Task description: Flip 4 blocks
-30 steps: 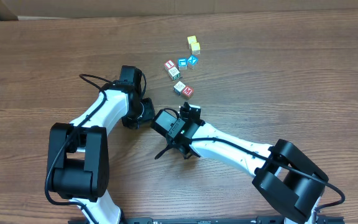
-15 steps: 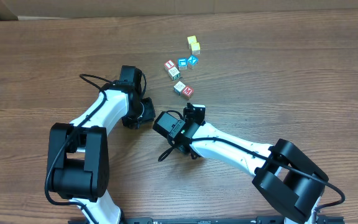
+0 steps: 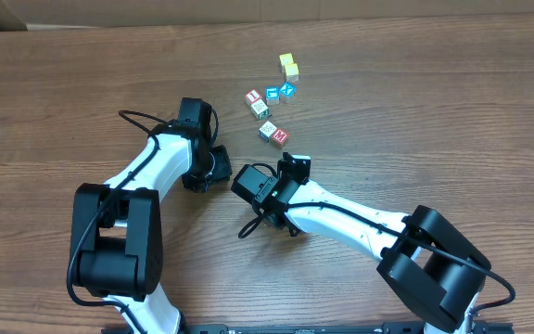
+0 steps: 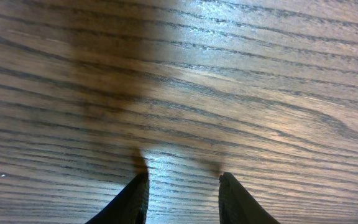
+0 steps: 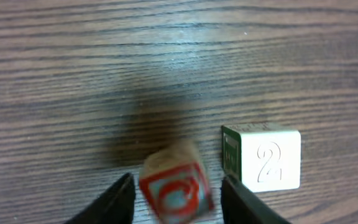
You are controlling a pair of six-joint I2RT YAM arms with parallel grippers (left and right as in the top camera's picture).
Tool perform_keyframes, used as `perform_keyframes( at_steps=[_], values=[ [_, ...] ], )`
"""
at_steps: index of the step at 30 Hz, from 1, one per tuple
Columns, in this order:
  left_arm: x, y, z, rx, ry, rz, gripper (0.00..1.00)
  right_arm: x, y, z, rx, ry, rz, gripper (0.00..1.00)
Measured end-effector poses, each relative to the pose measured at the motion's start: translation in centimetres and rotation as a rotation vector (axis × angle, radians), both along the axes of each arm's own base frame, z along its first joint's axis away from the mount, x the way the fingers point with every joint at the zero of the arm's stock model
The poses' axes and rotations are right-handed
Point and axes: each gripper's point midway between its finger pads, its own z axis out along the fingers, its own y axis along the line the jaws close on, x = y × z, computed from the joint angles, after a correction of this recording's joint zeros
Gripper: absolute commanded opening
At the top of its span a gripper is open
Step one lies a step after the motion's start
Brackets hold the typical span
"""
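Where the brown wood-grain bench (image 3: 452, 102) lies bare, the left end effector (image 4: 183, 186) stands open on nothing. The right end effector (image 5: 178, 186) is open, fingers either side of a tilted, blurred red-framed block (image 5: 179, 194) just beside a white "2" block (image 5: 269, 158). Two further blocks (image 3: 254, 96), blue cubes (image 3: 272, 94) and yellow cubes (image 3: 286, 60) lie beyond.

My left pincer (image 4: 182, 186) is pointing at the dark wood-grain surface (image 4: 241, 68), its two black fingertips (image 4: 134, 200) standing apart. Bare grain is showing between them, and a shadow is lying across the upper left.
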Motion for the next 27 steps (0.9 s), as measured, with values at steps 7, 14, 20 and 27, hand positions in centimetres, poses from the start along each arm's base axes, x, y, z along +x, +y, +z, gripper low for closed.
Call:
perform_keyframes(
  at_steps=[7,14,20,27],
  values=[
    [0.0,0.0,0.0,-0.002,-0.001,0.000,0.33,0.3,0.2,0.1,0.005,-0.011,0.006,0.61],
    [0.0,0.0,0.0,-0.002,-0.002,0.000,0.33,2.4,3.7,3.4,0.095,-0.067,0.077,0.52],
    [0.0,0.0,0.0,-0.003,-0.003,0.000,0.33,2.9,5.1,4.2,0.146,-0.074,0.113,0.16],
    [0.0,0.0,0.0,-0.003,-0.003,0.000,0.33,1.4,5.2,2.0,0.176,-0.004,0.130,0.14]
  ],
)
